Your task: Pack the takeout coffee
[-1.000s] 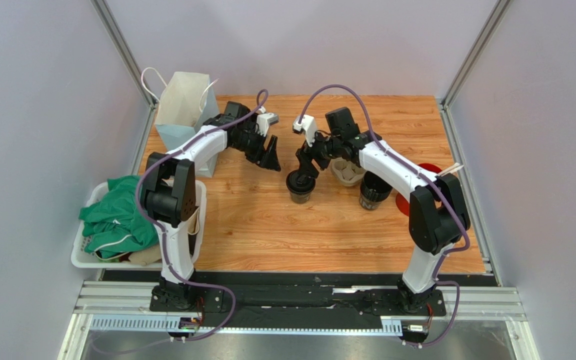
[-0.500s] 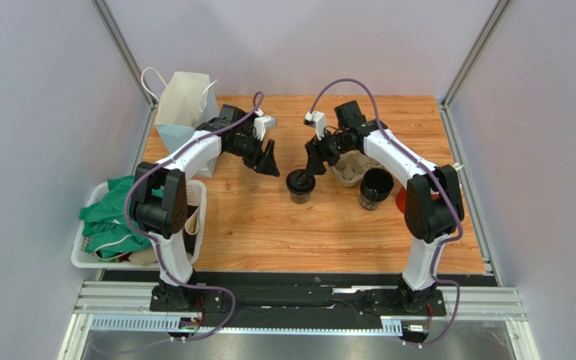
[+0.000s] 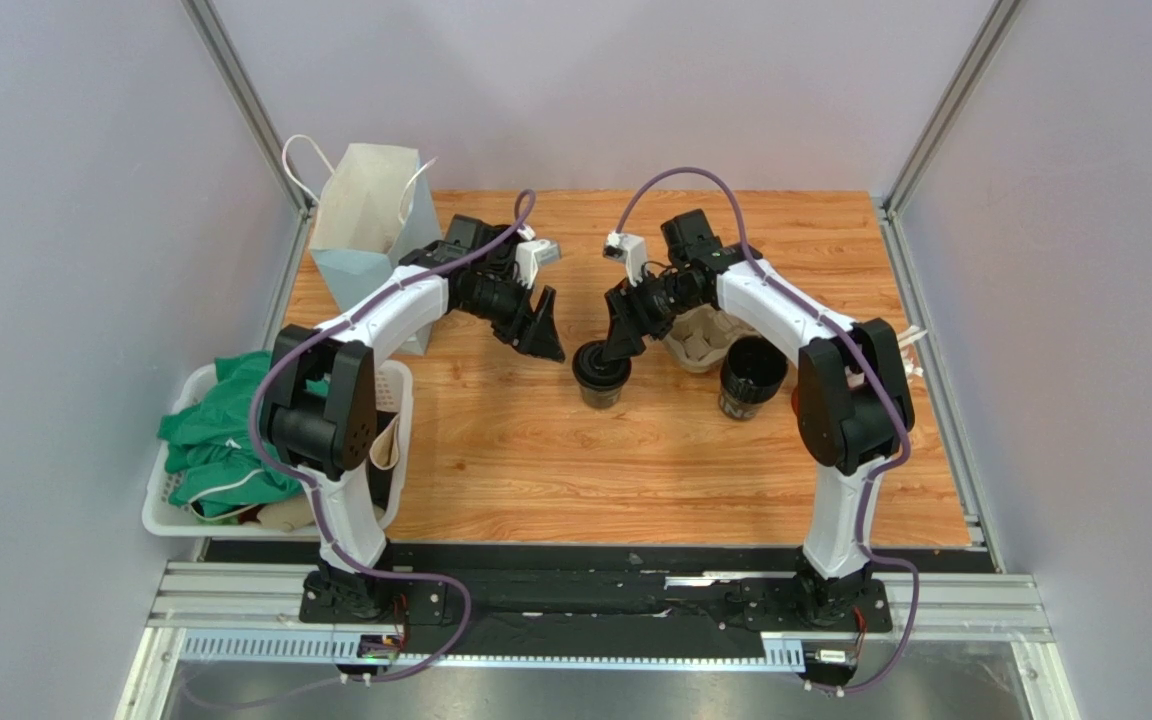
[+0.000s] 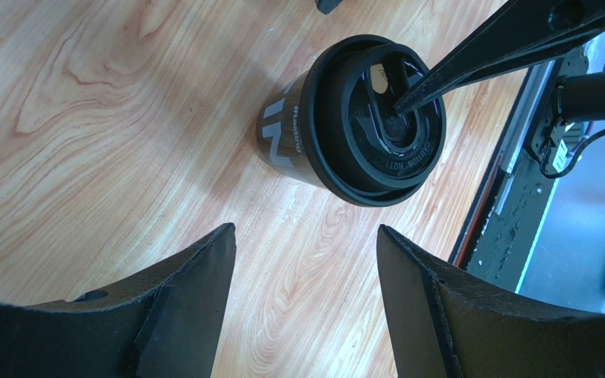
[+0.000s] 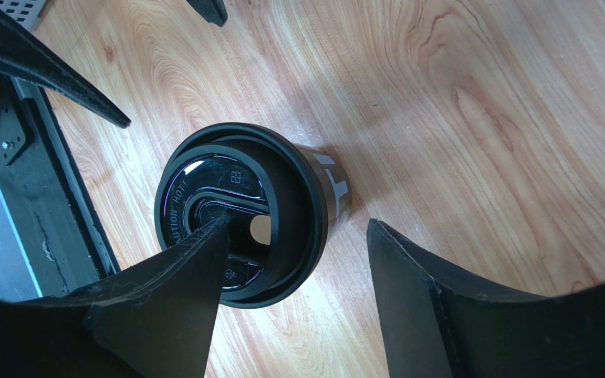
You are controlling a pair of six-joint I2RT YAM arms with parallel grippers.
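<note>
One right gripper (image 5: pixel 296 227) finger (image 5: pixel 164 299) partly hides the takeout coffee (image 5: pixel 219 185) lid.

Top view, item tally.
- Arms: 2, one claw each: left claw (image 3: pixel 549 342), right claw (image 3: pixel 608 345).
- Black cups: 2. Lidded cup (image 3: pixel 599 378) at the right claw's tips; second cup (image 3: pixel 752 378) on that claw's outer side.
- Cardboard cup tray (image 3: pixel 689 351): 1, just beside the right claw.
- Paper bag (image 3: pixel 364 210): 1, outboard of the left claw.
- White basket (image 3: pixel 159 518): 1.
- Green cloth (image 3: pixel 229 435): 1 heap.
</note>
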